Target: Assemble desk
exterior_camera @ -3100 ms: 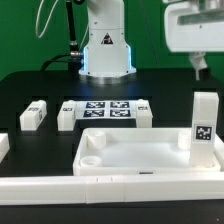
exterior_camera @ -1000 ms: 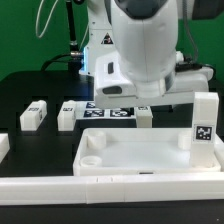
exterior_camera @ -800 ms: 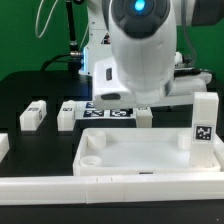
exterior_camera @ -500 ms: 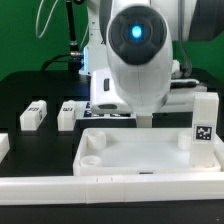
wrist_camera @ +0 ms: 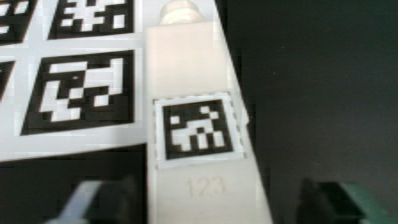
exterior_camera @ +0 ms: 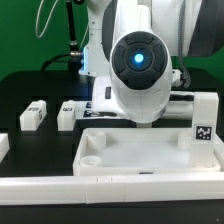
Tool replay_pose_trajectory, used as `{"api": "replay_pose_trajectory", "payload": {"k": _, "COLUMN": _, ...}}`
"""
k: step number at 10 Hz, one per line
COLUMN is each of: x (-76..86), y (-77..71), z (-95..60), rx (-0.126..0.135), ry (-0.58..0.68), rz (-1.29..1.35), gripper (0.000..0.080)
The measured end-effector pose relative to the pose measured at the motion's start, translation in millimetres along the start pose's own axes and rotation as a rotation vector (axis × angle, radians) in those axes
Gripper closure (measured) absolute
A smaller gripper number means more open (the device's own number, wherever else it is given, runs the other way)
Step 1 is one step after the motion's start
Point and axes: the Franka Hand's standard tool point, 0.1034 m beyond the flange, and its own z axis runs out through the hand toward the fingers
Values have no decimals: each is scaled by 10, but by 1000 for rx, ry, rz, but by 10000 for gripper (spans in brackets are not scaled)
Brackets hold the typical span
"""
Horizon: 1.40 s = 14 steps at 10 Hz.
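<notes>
The white rimmed tabletop (exterior_camera: 140,152) lies at the front, with one tagged leg (exterior_camera: 203,120) standing upright in its corner at the exterior view's right. In the wrist view a white leg (wrist_camera: 199,110) lies lengthwise across the marker board's right end, its tag facing up. My gripper (wrist_camera: 214,205) straddles this leg and is open, with a dark gap between the leg and each finger (wrist_camera: 98,205). The arm's bulky white wrist (exterior_camera: 140,65) hides both the gripper and this leg in the exterior view.
Two more tagged legs (exterior_camera: 33,115) (exterior_camera: 68,113) lie at the exterior view's left, and another white part (exterior_camera: 3,147) sits at the left edge. A long white border bar (exterior_camera: 110,186) runs along the front. The arm's base (exterior_camera: 95,50) stands at the back.
The arm has swung in from the upper right and come down over the leg on the marker board's right end, so that leg and much of the board are now hidden. The loose parts have not moved.
</notes>
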Motion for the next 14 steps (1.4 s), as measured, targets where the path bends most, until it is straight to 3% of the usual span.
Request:
{"api": "replay_pose_trajectory", "payload": {"k": 1, "x": 1, "y": 2, "z": -2, "rx": 0, "ry": 0, "rz": 0, "gripper": 514}}
{"api": "replay_pose_trajectory", "payload": {"k": 7, "x": 2, "y": 11, "z": -7, "rx": 2, "ry": 1, "rz": 2, "gripper": 512}}
{"api": "replay_pose_trajectory", "payload": {"k": 8, "x": -35, "y": 24, "z": -72, "rx": 7, "ry": -4, "rz": 3, "gripper": 512}}
{"api": "replay_pose_trajectory", "payload": {"k": 9, "x": -157, "y": 81, "z": -344, "rx": 32, "ry": 0, "rz": 11, "gripper": 512}}
{"api": "replay_pose_trajectory", "payload": {"k": 10, "x": -246, "y": 212, "z": -641, "rx": 81, "ry": 38, "rz": 31, "gripper": 512}}
{"api": "replay_pose_trajectory", "payload": {"k": 11, "x": -262, "y": 299, "z": -817, "rx": 103, "ry": 96, "rz": 41, "gripper": 512}}
{"api": "replay_pose_trajectory", "payload": {"k": 12, "x": -303, "y": 366, "z": -936, "rx": 116, "ry": 103, "rz": 47, "gripper": 512}}
{"api": "replay_pose_trajectory", "payload": {"k": 14, "x": -147, "y": 342, "z": -991, "rx": 113, "ry": 236, "rz": 48, "gripper": 511}}
